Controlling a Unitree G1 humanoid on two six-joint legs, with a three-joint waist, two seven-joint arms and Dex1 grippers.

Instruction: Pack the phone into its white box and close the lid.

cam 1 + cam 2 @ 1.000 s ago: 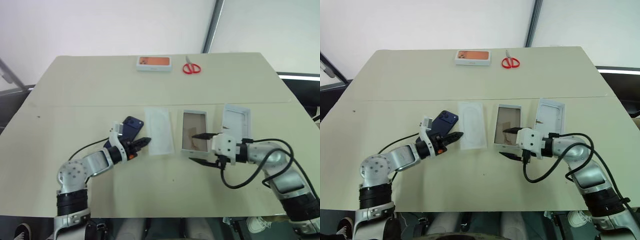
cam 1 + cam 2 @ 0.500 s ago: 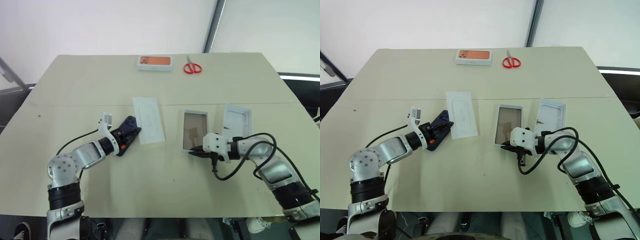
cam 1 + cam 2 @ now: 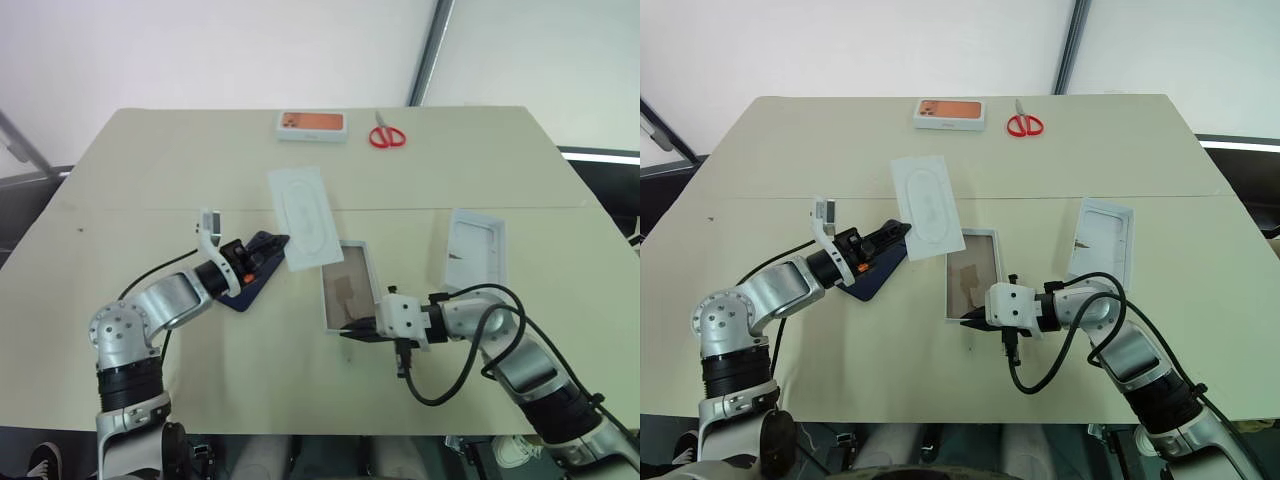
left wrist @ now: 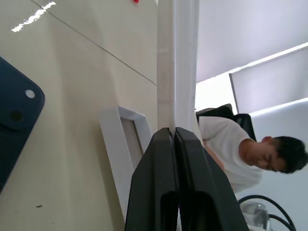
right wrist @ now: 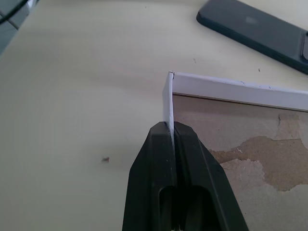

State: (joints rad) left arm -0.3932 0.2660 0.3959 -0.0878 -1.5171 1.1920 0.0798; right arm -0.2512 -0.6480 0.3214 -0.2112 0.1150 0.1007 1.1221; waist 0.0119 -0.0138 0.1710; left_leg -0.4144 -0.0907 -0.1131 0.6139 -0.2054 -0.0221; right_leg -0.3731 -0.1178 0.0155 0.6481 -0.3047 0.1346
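Observation:
The dark navy phone [image 3: 248,278] lies flat on the table at the left. Just above it, my left gripper [image 3: 272,243] is shut on the left edge of a flat white insert card [image 3: 305,214] and holds it tilted up off the table. The white box [image 3: 331,297], with its tan floor facing up, lies at the middle. My right gripper [image 3: 350,331] is shut on the box's near wall at a corner [image 5: 168,98]. The lid [image 3: 476,246] lies inside-up at the right, apart from both grippers.
A white box with an orange top [image 3: 310,125] and red scissors [image 3: 385,136] lie at the table's far edge. A seated person [image 4: 240,149] is beyond the table in the left wrist view. Bare tabletop lies between the white box and the lid.
My right gripper shut on the white box's near wall and dragged the box left and nearer. My left gripper raised the insert card off the table.

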